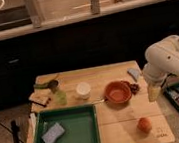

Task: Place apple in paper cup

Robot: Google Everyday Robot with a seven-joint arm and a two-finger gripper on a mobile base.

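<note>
The apple (144,124) lies free near the front right corner of the tabletop, not yet grasped. The gripper (153,93) hangs at the right edge, apart from the apple; whether it is open or closed cannot be told. The paper cup (83,90) stands toward the back, left of centre, beside the orange bowl (118,92).

Likely faults:
- An off-centre contact could roll the apple off the front edge.
- A hard release could tip the light cup.

You are looking at what seems a robot test lab: a light wooden tabletop (108,74) staged with a green plastic tray (96,130) and a round orange bowl (118,92) before dark cabinets (79,47), the gripper (154,92) hanging over its right edge.
</note>
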